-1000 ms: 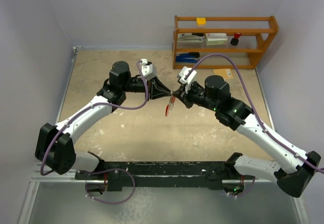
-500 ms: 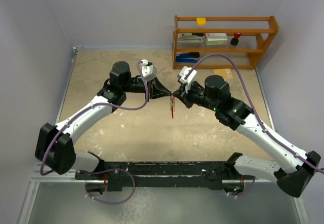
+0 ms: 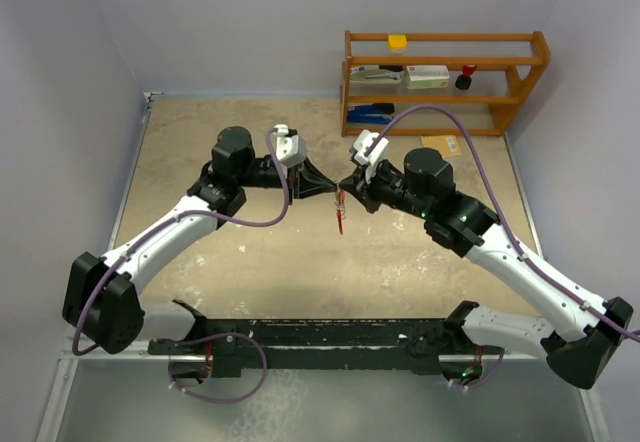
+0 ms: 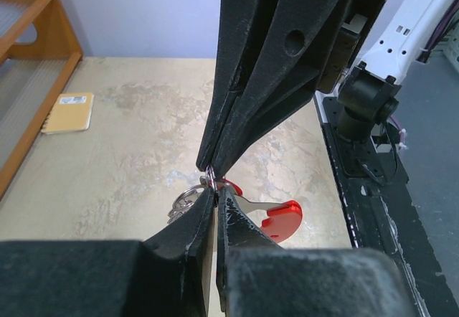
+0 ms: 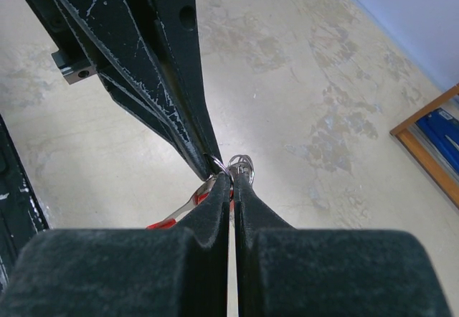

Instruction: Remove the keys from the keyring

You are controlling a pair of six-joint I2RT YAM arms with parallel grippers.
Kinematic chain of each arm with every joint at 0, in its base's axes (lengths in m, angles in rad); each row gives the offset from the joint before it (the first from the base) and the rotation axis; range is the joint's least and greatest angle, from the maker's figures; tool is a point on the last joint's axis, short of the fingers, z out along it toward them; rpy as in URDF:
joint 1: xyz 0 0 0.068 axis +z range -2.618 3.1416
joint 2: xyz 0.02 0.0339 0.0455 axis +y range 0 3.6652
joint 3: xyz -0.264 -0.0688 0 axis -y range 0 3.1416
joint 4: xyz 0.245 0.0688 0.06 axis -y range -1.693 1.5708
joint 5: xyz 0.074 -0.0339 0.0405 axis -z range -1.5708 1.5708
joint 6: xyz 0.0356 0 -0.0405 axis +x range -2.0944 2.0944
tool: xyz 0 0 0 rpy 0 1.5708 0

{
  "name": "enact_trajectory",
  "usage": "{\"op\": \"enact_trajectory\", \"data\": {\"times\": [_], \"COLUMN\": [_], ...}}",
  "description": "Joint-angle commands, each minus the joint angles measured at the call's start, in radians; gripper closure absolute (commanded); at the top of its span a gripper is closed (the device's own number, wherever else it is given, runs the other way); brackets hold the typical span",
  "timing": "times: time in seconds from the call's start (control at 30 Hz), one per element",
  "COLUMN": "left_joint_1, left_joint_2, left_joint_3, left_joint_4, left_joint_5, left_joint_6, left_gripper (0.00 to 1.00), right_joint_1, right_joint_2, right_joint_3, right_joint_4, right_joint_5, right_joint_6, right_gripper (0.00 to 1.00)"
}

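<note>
The keyring [image 4: 276, 220] is seen in bright red and white, with silvery metal parts. The fingers of the left gripper [image 4: 215, 196] and of the right gripper [image 5: 231, 179] are matt black, marked with pale scratches. The arms [image 3: 170, 232] are painted white with black joints, and purple cables [image 3: 440, 112] are run along them. The table [image 3: 250, 262] is sandy beige, mottled with paler and darker patches. The shelf [image 3: 445, 62] is of orange-brown wood; a yellow block [image 3: 398, 41] and a blue item [image 3: 372, 114] are kept on it. The notepad [image 4: 67, 111] is coloured tan.
</note>
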Motion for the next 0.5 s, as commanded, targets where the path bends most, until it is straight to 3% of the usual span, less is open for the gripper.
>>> {"op": "enact_trajectory", "data": {"times": [0.0, 0.33, 0.47], "left_joint_1": [-0.026, -0.026, -0.025], "left_joint_2": [-0.076, -0.174, -0.183], "left_joint_3": [-0.01, -0.029, -0.03], "left_joint_4": [0.056, 0.073, 0.098], "left_joint_5": [0.021, -0.186, -0.222], "left_joint_6": [0.054, 0.018, -0.009], "left_gripper": [1.0, 1.0, 1.0], "right_joint_1": [0.005, 0.004, 0.005], "right_joint_2": [0.006, -0.006, -0.009], "right_joint_3": [0.0, -0.003, -0.005], "right_joint_4": [0.059, 0.053, 0.054], "right_joint_5": [-0.017, -0.015, -0.012], "right_joint_6": [0.011, 0.009, 0.009], "right_gripper": [1.0, 1.0, 0.95]}}
